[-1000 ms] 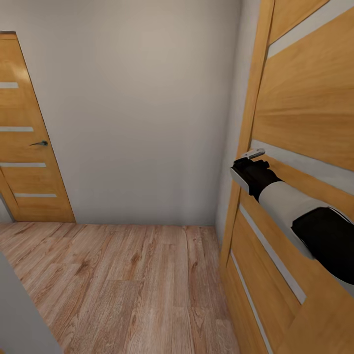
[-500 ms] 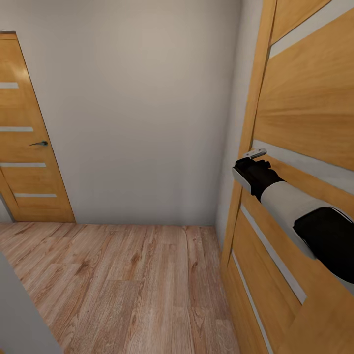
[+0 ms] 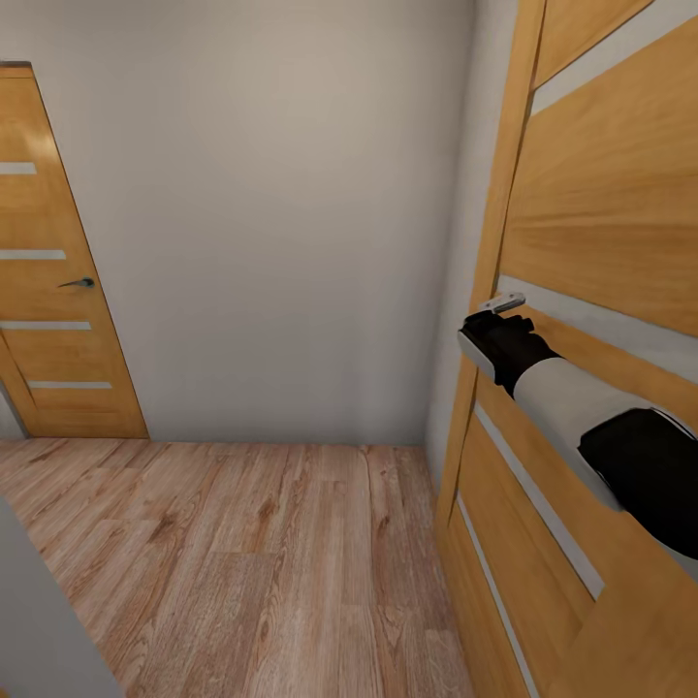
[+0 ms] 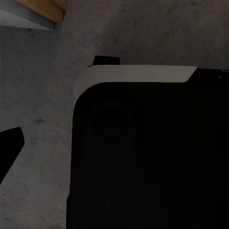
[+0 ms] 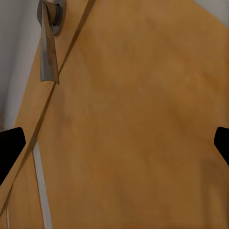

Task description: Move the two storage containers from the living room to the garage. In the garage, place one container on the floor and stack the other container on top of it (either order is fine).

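Note:
The two storage containers are out of view. I face a hallway corner with a light wood plank floor [image 3: 242, 562]. My right arm reaches toward a wooden door [image 3: 601, 194] on the right. My right gripper [image 3: 488, 327] sits just below the door's silver lever handle [image 3: 499, 303]. In the right wrist view the right gripper [image 5: 114, 143] is open. Its black fingertips [image 5: 10, 145] stand wide apart against the door panel, and the handle [image 5: 47, 47] lies off to one side, not between them. Of my left gripper [image 4: 114, 150], one fingertip [image 4: 9, 150] shows beside my own dark body, above a grey surface.
A plain pale wall [image 3: 281, 223] closes the hallway ahead. A second wooden door [image 3: 48, 291] with a dark handle stands shut at the far left. A grey edge [image 3: 39, 620] cuts across the lower left corner.
My right arm has shifted slightly toward the door and its handle, then held still. The view has not moved.

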Robot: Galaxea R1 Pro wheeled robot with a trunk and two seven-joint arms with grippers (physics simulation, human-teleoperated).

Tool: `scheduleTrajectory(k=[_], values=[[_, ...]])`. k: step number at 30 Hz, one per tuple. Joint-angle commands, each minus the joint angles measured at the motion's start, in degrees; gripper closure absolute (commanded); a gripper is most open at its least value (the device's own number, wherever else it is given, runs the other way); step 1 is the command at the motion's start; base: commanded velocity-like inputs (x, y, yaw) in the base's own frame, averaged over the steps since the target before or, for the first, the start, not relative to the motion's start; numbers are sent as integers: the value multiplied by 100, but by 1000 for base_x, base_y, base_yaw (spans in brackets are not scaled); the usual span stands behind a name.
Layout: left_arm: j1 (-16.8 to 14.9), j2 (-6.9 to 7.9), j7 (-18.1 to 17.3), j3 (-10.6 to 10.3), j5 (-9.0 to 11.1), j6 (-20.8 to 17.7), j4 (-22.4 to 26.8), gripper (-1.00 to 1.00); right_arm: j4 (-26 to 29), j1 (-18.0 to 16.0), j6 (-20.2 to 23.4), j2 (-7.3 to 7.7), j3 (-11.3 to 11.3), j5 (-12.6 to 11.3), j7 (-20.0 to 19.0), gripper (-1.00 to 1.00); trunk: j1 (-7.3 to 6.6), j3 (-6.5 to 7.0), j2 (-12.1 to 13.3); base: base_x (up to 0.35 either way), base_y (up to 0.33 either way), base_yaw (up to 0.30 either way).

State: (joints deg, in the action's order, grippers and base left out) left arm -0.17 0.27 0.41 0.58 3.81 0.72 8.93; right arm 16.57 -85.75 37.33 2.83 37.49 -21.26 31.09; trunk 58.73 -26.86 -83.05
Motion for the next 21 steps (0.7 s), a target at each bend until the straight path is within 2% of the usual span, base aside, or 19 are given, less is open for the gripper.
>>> scheduleTrajectory(k=[1, 2, 3, 6, 8, 9, 10, 14, 16, 21], values=[[0, -1, 4, 3, 41, 7, 3, -100, 10, -3, 62, -9, 39, -19, 48, -100, 0, -7, -3, 0, 0, 0], [0, -1, 6, 3, 41, 7, 3, -100, 12, -1, 68, -138, 40, -15, 52, -100, 0, -7, -3, 0, 0, 0], [0, -1, 8, 5, 41, 7, 3, -100, 12, -2, 71, -177, 42, -14, 53, -100, 0, -7, -3, 0, 0, 0], [0, -2, 11, 9, 41, 5, 3, -100, 13, -3, 106, -428, 46, -11, 92, -100, 0, -7, -3, 0, 0, 0], [0, -6, 12, 11, 41, 1, 3, -100, 13, -3, 127, -604, 47, -10, 115, -100, 0, -7, -3, 0, 0, 0], [0, -8, 12, 11, 41, -4, 3, -100, 13, -9, 142, -751, 48, -7, 132, -100, 0, -7, -3, 0, 0, 0], [0, -8, 12, 12, 41, -5, 3, -100, 13, -12, 150, -798, 48, -6, 137, -100, 0, -7, -3, 0, 0, 0], [0, -16, 12, 12, 43, -23, 3, -100, 13, -19, 223, -1169, 48, -2, 209, -100, 0, -7, -3, 0, 0, 0], [0, -16, 12, 12, 43, -26, 1, -100, 13, -20, 231, -1283, 48, -1, 233, -100, 0, -7, -3, 0, 0, 0], [0, -18, 12, 12, 46, -24, -5, -100, 15, -21, 232, -1283, 48, -27, 251, -100, 0, -7, -3, 0, 0, 0]])
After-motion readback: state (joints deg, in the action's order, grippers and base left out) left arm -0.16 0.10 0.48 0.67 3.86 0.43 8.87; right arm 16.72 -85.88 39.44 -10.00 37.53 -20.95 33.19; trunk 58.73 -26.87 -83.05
